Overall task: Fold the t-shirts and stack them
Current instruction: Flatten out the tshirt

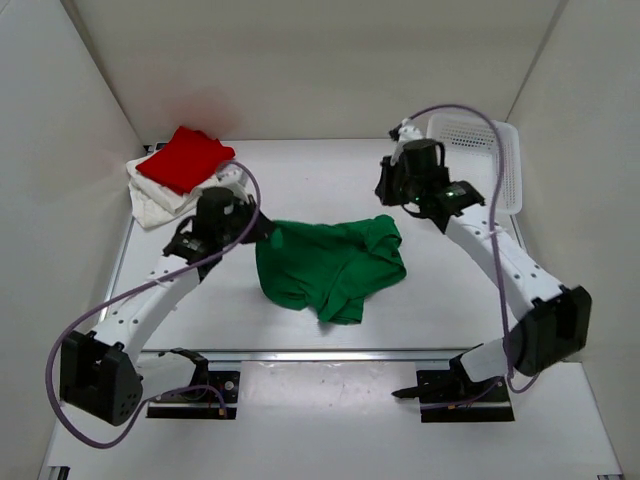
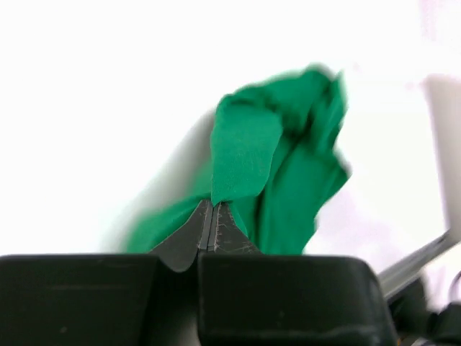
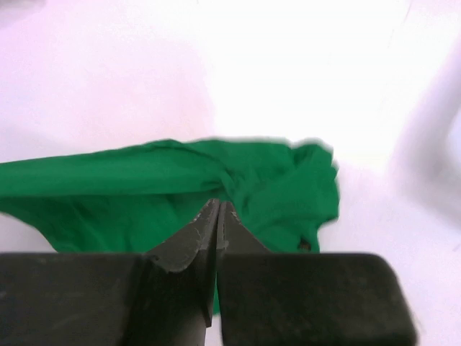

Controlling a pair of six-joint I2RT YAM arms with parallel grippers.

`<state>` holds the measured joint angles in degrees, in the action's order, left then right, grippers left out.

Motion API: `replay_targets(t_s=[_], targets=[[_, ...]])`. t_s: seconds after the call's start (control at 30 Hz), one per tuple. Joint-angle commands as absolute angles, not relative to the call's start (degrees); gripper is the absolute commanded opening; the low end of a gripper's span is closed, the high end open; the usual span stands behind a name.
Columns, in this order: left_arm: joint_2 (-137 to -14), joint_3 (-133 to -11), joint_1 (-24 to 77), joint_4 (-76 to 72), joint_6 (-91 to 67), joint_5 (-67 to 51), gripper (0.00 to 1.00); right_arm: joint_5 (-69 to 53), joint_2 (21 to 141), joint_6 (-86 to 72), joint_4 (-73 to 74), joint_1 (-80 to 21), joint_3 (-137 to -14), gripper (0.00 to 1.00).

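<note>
The green t-shirt (image 1: 330, 265) lies crumpled mid-bench (image 1: 300, 170), well apart from every edge. The left tool (image 2: 211, 209) pinches its left hem. The right tool (image 3: 217, 207) hangs clenched and empty by its far right corner. The red t-shirt (image 1: 185, 158) sits atop the off-white t-shirt (image 1: 160, 205) in the far left corner.

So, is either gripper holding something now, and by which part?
The left gripper pinches the green t-shirt at a fold of its edge. The right gripper is shut, apparently on nothing.
</note>
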<state>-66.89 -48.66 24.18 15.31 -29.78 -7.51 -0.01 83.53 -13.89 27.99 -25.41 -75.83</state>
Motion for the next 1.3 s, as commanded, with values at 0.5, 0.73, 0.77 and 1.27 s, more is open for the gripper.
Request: replay_targets(t_s=[0.5, 0.73, 0.77, 1.27], targets=[[-64.1, -56.3, 18.5, 17.7, -27.9, -15.5, 0.00, -9.6, 93.2, -11.0, 16.7, -27.4, -70.7, 0.55], [-64.2, -51.9, 18.5, 16.1, -27.9, -15.9, 0.00, -2.4, 100.1, -9.9, 15.9, -33.6, -73.1, 0.60], [-64.3, -51.7, 18.7, 16.1, -27.9, -16.1, 0.00, -1.5, 100.8, -9.6, 16.3, -34.3, -73.4, 0.61], [-66.0, -52.5, 18.4, 15.5, -27.8, -16.0, 0.00, 6.2, 112.1, -6.6, 26.6, -32.6, -88.8, 0.15]])
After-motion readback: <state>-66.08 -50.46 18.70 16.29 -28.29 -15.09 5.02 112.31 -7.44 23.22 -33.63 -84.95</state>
